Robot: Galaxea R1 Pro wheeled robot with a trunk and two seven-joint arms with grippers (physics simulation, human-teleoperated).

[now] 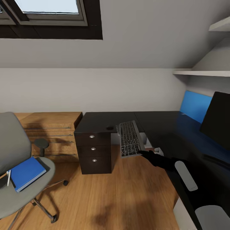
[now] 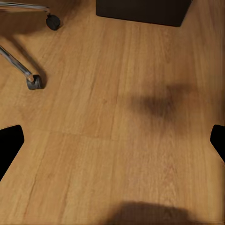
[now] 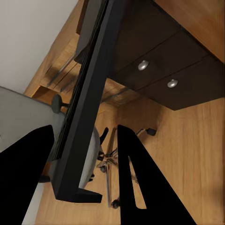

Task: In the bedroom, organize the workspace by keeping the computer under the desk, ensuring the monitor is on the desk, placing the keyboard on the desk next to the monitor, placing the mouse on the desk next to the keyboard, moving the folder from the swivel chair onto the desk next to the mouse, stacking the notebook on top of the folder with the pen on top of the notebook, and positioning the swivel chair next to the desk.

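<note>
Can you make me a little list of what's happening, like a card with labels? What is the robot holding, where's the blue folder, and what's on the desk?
holding: right gripper grips the keyboard at its near end
keyboard: lifted up, at the desk's front edge
left gripper: fingers spread open, aimed at the wood floor
blue folder: folder lies on the seat of the swivel chair
on the desk: monitor, in front of the blue back panel
drawers: dark drawer unit, all shut
</note>
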